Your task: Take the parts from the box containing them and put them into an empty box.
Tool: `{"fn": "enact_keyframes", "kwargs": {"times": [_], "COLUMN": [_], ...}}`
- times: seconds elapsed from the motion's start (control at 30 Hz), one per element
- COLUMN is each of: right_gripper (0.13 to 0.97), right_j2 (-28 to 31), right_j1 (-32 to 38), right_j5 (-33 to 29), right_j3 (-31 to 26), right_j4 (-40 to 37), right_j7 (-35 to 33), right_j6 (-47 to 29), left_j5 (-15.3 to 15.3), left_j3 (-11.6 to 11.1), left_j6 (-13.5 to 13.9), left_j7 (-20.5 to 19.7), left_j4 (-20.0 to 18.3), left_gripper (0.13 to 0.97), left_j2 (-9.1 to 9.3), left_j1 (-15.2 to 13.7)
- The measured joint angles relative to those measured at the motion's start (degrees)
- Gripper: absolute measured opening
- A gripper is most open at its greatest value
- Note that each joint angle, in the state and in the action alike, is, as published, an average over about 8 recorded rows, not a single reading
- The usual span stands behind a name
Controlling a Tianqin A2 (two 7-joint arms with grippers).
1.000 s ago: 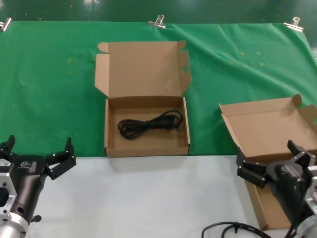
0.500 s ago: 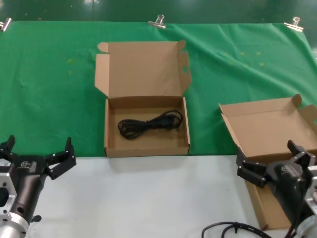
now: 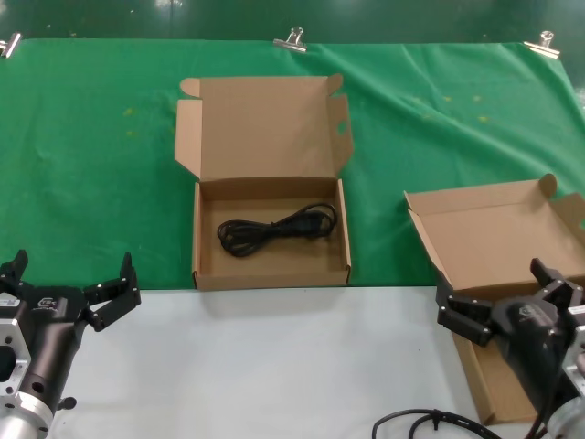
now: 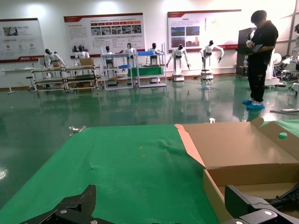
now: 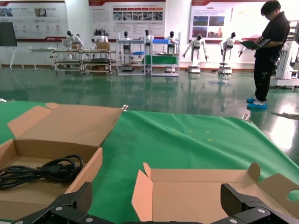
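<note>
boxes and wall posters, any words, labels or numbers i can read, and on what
Box holding the power cord: plain cardboard, no print.
Empty box: plain too, no label.
Wall posters behind the table: text and pictures present, too small to read.
Both grippers: no readable markings.

Bright, even overhead light fills every view and shadows stay soft. The glossy dark green hall floor [image 4: 140, 105] mirrors pale glare from the lit white wall posters [image 5: 127, 11]. The flat green table cloth [image 3: 91, 155] shows no hotspots.
</note>
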Motion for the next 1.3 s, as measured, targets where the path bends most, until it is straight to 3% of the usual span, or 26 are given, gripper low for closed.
{"fn": "enact_keyframes", "kwargs": {"times": [1.3], "right_gripper": [0.966], "right_j2": [0.0], "right_j1": [0.0], "right_j5": [0.0], "right_j3": [0.0], "right_j4": [0.0], "right_j7": [0.0], "right_j6": [0.0], "left_j5": [0.0], "left_j3": [0.0], "left_j6": [0.0], "left_j7": [0.0], "left_j4": [0.0], "left_gripper": [0.966], "left_j2": [0.0], "left_j1": [0.0]}}
